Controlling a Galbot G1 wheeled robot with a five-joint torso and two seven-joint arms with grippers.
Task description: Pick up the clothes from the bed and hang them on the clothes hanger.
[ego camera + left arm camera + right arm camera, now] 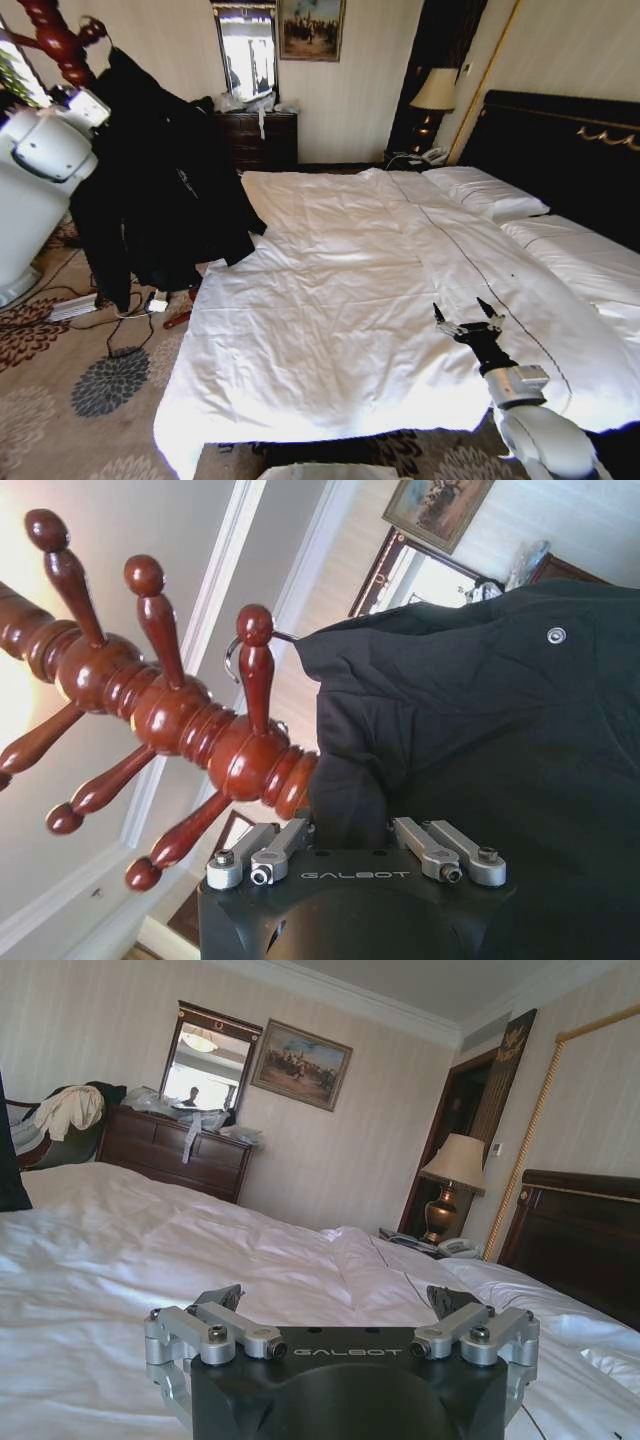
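Observation:
The clothes [160,190], a black jacket, hang from the clothes hanger [55,35], a red-brown wooden coat stand left of the bed [340,300]. In the left wrist view the jacket's [480,730] loop is hooked over a peg of the stand [190,720]. My left gripper [350,815] is raised beside the stand, shut on a fold of the jacket just under the collar. My right gripper [468,312] hovers open over the bed's near right part, holding nothing; in the right wrist view it [335,1295] faces across the white sheets [150,1250].
A dark dresser [262,138] with a mirror stands at the far wall, a lamp [434,95] and phone beside the black headboard [570,150]. Cables and small items [120,310] lie on the patterned carpet under the stand. Pillows [490,195] lie at the bed's head.

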